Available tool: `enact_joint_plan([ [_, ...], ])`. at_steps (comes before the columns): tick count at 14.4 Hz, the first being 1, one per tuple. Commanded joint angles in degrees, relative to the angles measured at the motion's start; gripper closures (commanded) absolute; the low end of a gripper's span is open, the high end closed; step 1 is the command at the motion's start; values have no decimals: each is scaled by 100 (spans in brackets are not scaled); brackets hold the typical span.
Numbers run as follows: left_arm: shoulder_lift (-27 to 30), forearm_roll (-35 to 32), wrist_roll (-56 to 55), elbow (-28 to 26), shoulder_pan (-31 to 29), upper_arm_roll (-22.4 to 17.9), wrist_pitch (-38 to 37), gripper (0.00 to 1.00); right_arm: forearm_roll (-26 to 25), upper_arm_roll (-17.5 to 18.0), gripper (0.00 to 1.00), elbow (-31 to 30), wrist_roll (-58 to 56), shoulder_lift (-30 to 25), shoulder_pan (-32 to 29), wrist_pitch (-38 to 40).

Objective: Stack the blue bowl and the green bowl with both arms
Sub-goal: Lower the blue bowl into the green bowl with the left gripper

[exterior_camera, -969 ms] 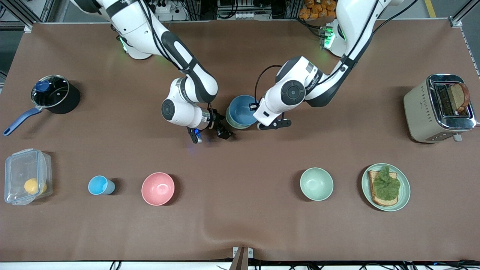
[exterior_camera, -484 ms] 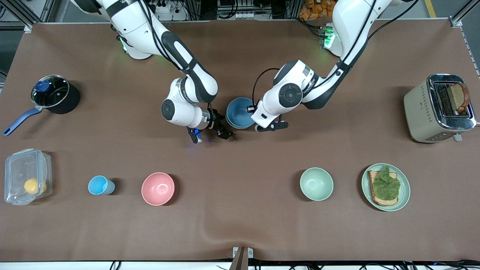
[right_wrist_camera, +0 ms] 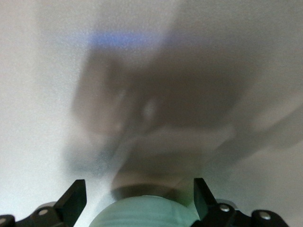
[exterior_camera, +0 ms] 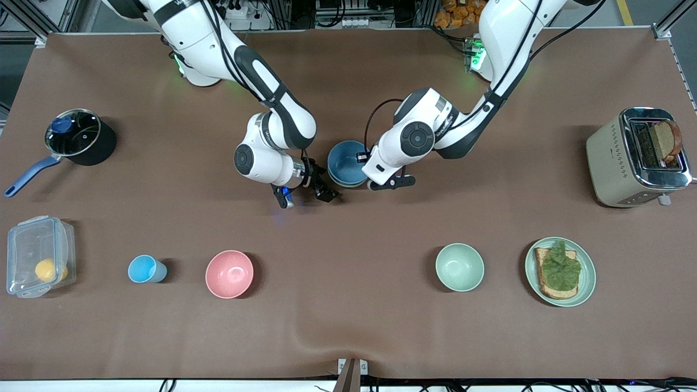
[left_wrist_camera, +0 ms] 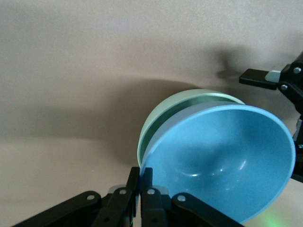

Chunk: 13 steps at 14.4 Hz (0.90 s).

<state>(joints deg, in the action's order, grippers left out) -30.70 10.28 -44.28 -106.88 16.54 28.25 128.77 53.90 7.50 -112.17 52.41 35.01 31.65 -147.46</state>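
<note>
left wrist view: blue bowl (left_wrist_camera: 222,165) inside green bowl (left_wrist_camera: 163,116).

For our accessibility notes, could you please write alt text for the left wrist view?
The left gripper is shut on the blue bowl at its rim, the bowl nested, tilted, in the green bowl on the brown table.

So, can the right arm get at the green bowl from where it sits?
Probably yes: the right gripper, jaws open, sits right beside the green bowl, though the blue bowl in the left gripper covers its top.
</note>
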Motion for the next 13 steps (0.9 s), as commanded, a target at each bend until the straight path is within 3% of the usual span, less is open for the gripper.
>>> enact_joint_plan([
  [1, -94, -88, -90, 62, 78, -39, 69, 100, 147, 6, 0, -147, -144, -152, -28, 25],
  [9, -129, -176, -335, 123, 86, -39, 69, 100, 147, 6, 0, -156, -144, -152, -28, 25],
  [13, -155, -570, -695, 159, 183, -48, 69, 100, 147, 6, 0, -156, -144, -152, -28, 25],
])
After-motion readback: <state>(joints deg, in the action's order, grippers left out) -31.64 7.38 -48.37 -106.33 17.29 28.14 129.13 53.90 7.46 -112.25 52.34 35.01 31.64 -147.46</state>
